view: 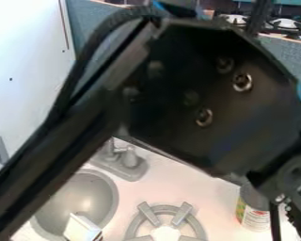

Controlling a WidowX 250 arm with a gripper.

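The black arm (pixel 216 103) crosses close in front of the camera, from the lower left up to the top and down to the right edge. Part of its jointed end (pixel 291 181) is at the lower right, overlapping the view of a can (pixel 253 214) with a grey top and a colored label. Inside the grey sink bowl (pixel 81 195) a white box-like object (pixel 83 228) stands at the lower part, cut off by the bottom edge. The arm hides much of the middle of the work surface.
A grey faucet (pixel 120 160) stands behind the sink. A grey stove burner (pixel 137 226) with raised bars lies at the bottom center. A white panel (pixel 27 61) rises at the upper left. Other equipment lies beyond the blue-grey wall (pixel 285 54) at the top right.
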